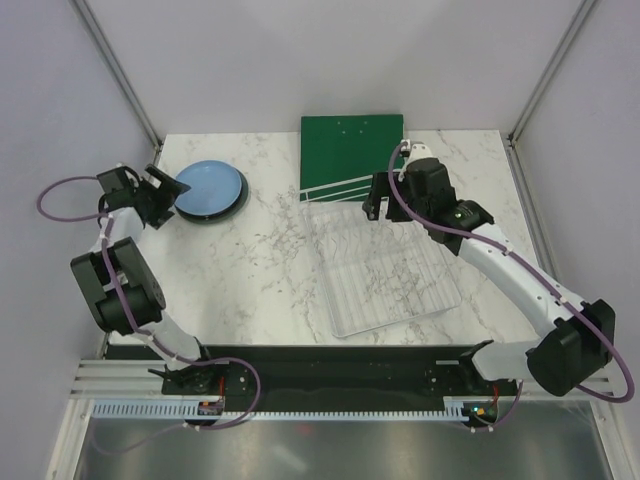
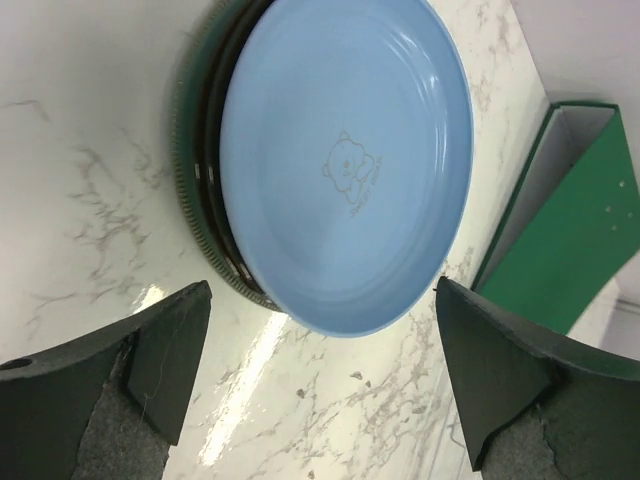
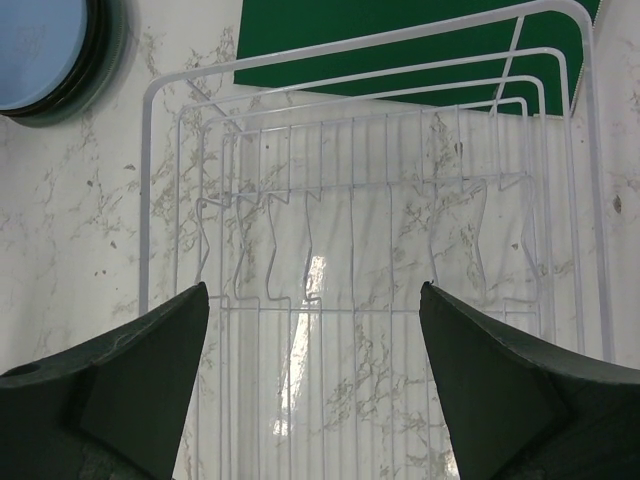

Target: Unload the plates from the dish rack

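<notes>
Light blue and glossy, the top plate [image 2: 345, 160] is a smooth, shallow round with a faint bear outline at its centre. It lies face up on a stack [image 1: 210, 190] at the far left of the table, well apart from the dish rack [image 1: 380, 265]. Beneath it show the dark rims [image 2: 210, 180] of other plates, and under those a ribbed grey-green rim [image 2: 183, 170].

These look like rigid, glazed pieces: probably fairly heavy, slippery and liable to chip, so any hold belongs on the raised rim, with 1 finger above and 1 below. How many lie in the stack I cannot tell.

The rack is thin white wire, a stiff grid with looped dividers, and its slots [image 3: 360, 270] hold nothing, so the unloading looks finished.

The left gripper [image 2: 320, 300] sits just beside the stack, jaws wide apart and empty. The right gripper [image 3: 315, 300] hangs over the rack, also spread and empty. Behind the rack stands a green box-like holder on the white marbled table [image 1: 260, 270].
</notes>
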### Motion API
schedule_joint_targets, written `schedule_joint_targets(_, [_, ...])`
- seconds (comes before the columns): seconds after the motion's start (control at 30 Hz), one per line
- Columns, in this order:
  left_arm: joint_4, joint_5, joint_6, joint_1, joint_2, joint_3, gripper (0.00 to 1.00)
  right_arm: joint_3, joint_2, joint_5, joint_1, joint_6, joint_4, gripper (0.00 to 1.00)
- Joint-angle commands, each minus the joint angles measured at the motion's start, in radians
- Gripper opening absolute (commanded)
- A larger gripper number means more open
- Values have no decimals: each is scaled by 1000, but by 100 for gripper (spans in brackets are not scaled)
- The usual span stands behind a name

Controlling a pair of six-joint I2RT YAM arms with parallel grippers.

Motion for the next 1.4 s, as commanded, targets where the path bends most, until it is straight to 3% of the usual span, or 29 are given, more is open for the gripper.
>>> schedule_joint_targets(0.0, [-96, -152, 115, 6, -155, 11, 100, -18, -65, 3, -3, 11, 22, 93])
schedule_joint_targets(0.1, [-135, -126, 145, 6, -265, 9, 100, -15, -99, 64, -3, -6, 0, 96])
schedule_joint_targets(0.23, [-172, 140, 179, 0, -426, -6, 100, -4, -154, 213, -5, -63, -65, 98])
schedule_joint_targets(0.43, [-178, 351, 181, -12, -730, -121, 100, -26, -235, 453, -5, -97, -159, 98])
schedule_joint_targets(0.6, [-240, 371, 240, -21, -1067, -164, 100, -142, -346, 602, -3, -117, -169, 98])
schedule_joint_targets(0.7, [-267, 374, 244, -43, -1147, -183, 100, -196, -398, 673, -3, -124, -179, 98])
schedule_joint_targets(0.93, [-291, 371, 300, -46, -1224, -229, 100, -230, -453, 690, -5, -115, -170, 98])
schedule_joint_targets(1.37, [-324, 304, 464, -49, -1190, -240, 100, -257, -436, 707, -3, -129, -138, 98])
